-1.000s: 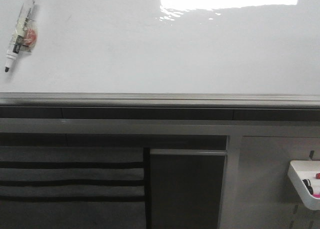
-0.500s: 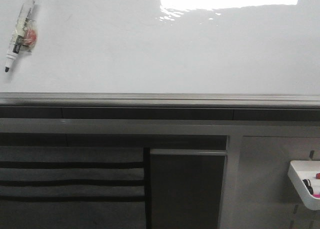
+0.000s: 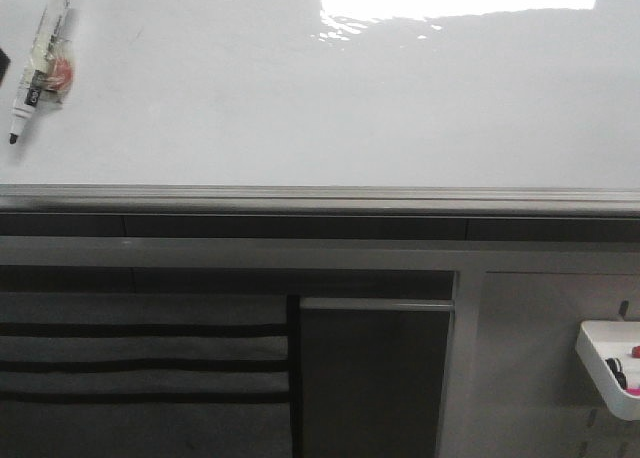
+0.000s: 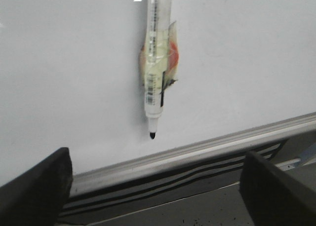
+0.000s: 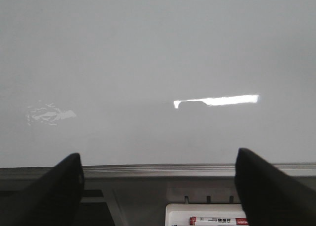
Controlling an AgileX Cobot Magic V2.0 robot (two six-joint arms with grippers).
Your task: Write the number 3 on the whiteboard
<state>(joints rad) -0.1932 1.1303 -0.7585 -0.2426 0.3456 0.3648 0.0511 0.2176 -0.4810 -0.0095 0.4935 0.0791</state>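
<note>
We find the whiteboard (image 3: 330, 98) filling the upper half of the front view, its grey edge strip (image 3: 320, 195) running along the bottom; no number 3 is drawn on it yet. An uncapped black marker (image 3: 38, 63) is stuck to the board at about 10 o'clock in the front view, tip pointing down toward the strip.

In the left wrist view the left gripper (image 4: 157, 186) faces that marker (image 4: 156, 58) with its fingers (image 4: 37, 189) spread wide and empty, well apart from the barrel. The right gripper (image 5: 157, 186) is likewise wide and empty, aimed at bare board above a white tray (image 3: 612, 363) holding spare markers.

We judge the step in hand to be the approach to the marker. The next move calls for centring the fingers around the barrel, then gripping it.
</note>
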